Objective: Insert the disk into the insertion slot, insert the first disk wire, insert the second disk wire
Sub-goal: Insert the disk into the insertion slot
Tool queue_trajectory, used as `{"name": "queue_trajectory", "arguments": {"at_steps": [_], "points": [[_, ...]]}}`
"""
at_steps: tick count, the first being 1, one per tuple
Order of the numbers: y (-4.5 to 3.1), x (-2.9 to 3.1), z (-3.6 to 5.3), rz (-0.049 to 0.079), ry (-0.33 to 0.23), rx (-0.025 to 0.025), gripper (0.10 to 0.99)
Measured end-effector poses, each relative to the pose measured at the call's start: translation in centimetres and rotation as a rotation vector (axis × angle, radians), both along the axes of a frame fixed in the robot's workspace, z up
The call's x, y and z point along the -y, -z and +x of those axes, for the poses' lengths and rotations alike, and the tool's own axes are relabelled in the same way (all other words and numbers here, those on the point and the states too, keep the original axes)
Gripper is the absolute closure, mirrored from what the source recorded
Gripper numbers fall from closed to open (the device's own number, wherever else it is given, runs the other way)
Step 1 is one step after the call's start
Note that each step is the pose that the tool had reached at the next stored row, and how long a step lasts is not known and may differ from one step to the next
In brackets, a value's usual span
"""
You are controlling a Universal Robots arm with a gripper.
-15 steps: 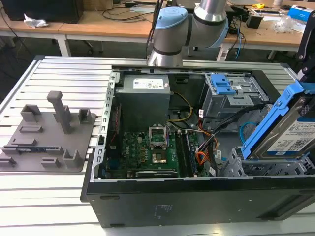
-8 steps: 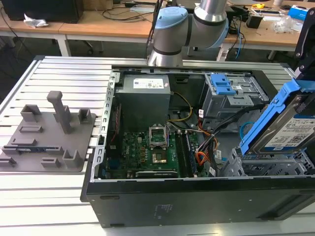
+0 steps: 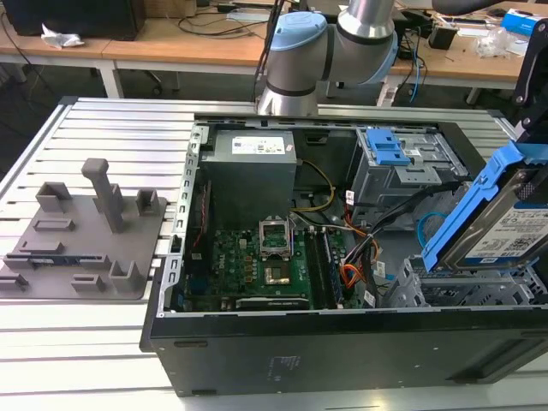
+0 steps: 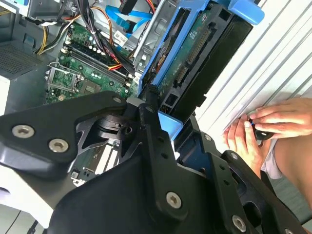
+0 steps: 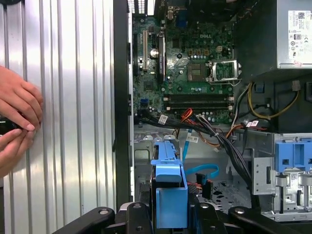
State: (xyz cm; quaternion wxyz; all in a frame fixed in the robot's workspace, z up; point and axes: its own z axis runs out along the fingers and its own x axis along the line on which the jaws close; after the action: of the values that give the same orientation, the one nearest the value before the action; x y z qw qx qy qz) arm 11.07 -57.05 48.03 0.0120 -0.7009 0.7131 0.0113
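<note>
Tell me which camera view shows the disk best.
The exterior view: the disk shows its labelled silver face and blue frame, tilted above the insertion slot. The second wrist view shows its circuit-board side and connectors; the first wrist view shows the blue frame end-on.

Blue-framed disk (image 3: 505, 231) running off the exterior view's right edge, insertion slot (image 3: 419, 291) sitting partly hidden behind it, hands (image 5: 17, 105) being cropped in the first wrist view.
</note>
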Motion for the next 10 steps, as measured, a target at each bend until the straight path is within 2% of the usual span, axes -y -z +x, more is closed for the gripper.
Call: {"name": "queue_trajectory", "arguments": {"at_steps": [7, 10], "points": [[0.04, -0.01, 0.0, 0.0, 0.001, 0.0001, 0.722], [0.09, -0.36, 0.0, -0.001, 0.001, 0.0001, 0.722]]}}
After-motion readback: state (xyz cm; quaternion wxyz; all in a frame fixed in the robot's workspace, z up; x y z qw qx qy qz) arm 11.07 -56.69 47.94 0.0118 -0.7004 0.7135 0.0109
